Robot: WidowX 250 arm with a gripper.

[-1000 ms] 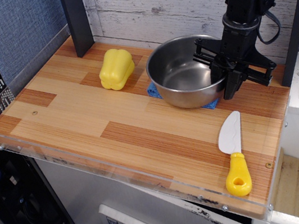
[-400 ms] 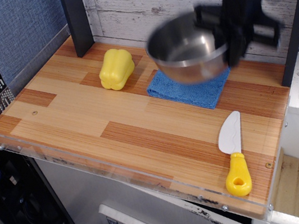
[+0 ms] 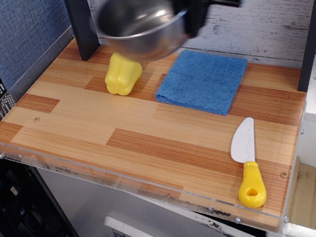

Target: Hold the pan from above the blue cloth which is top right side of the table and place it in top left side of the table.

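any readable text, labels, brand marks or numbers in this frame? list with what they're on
None readable. The pan, blue cloth, yellow pepper, yellow-handled knife and table show no print. The claw is motion-blurred; any marking on it cannot be read.

Shiny stainless-steel pan [image 3: 142,26], matt blue terry cloth [image 3: 203,80] with a nubbly weave, smooth striped wooden table [image 3: 87,126] with clear acrylic edge, glossy yellow plastic pepper [image 3: 121,75], plastic knife [image 3: 246,162] with a matt pale blade.
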